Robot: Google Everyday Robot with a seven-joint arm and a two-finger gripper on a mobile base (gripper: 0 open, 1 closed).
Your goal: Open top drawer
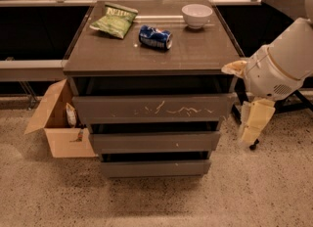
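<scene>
The top drawer (152, 108) is the widest grey front of the cabinet, just under the table top, with pale squiggly scratches across its middle. A dark gap shows above it. Two narrower plain drawers (154, 142) sit below it. My gripper (255, 119) hangs at the right of the cabinet, beside the right end of the top drawer and a little apart from it, under the white rounded arm (279, 67). It holds nothing that I can see.
On the cabinet top (98, 55) lie a green chip bag (114, 20), a blue can (155, 37) on its side and a white bowl (197, 14). An open cardboard box (61, 123) stands on the floor at the left. Dark chair wheels (254, 147) are at the right.
</scene>
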